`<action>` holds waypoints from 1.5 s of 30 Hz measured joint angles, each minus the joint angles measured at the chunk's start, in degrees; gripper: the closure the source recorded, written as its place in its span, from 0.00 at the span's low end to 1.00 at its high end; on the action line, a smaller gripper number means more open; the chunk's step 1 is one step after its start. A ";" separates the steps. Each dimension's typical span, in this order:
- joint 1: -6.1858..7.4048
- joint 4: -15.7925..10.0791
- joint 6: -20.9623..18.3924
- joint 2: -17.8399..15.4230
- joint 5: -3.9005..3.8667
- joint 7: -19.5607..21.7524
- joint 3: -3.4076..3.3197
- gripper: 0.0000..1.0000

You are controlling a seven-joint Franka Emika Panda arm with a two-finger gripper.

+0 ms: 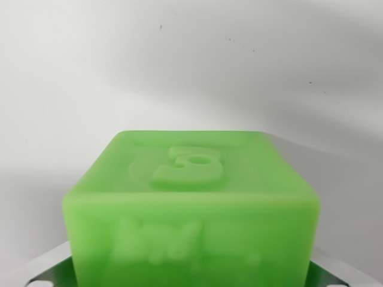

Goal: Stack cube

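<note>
because the green cube [190, 209] fills the lower middle of the wrist view, almost square on to the camera, it lies right at the claw rather than off to either side. its top face carries a raised figure and its near face shows embossed shapes, blurred by closeness. grey metal parts [42, 269] show at both lower corners, just behind the cube's sides, probably parts of the claw's frame. the fingertips themselves are hidden, so i cannot tell whether the claw is spread or pinching the cube. beyond lies only a plain white surface [191, 66], and no second cube is in view, so which way the stacking target lies cannot be judged.
</note>
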 joint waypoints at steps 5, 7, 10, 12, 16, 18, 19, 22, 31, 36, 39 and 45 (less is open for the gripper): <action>0.00 0.00 -0.01 0.00 0.00 0.00 0.00 1.00; 0.00 0.00 -0.01 0.00 0.00 0.00 0.00 1.00; 0.00 0.00 -0.03 0.00 0.00 0.00 0.00 1.00; 0.00 -0.01 -0.08 -0.05 0.00 0.00 0.00 1.00; 0.00 -0.14 -0.34 -0.54 0.00 0.01 0.00 1.00; 0.00 -0.24 -0.54 -0.91 0.00 0.01 0.00 1.00; 0.02 -0.31 -0.69 -1.17 0.00 0.01 -0.02 1.00; 0.05 -0.54 -1.25 -1.96 0.00 0.02 -0.06 1.00; 0.23 -1.16 -3.32 -4.70 -0.05 0.06 -0.28 1.00; 0.40 -1.66 -4.89 -6.78 -0.17 0.14 -0.50 1.00; 0.52 -1.96 -5.95 -8.19 -0.25 0.19 -0.63 1.00; 0.76 -2.42 -8.43 -11.25 -0.52 0.36 -0.94 1.00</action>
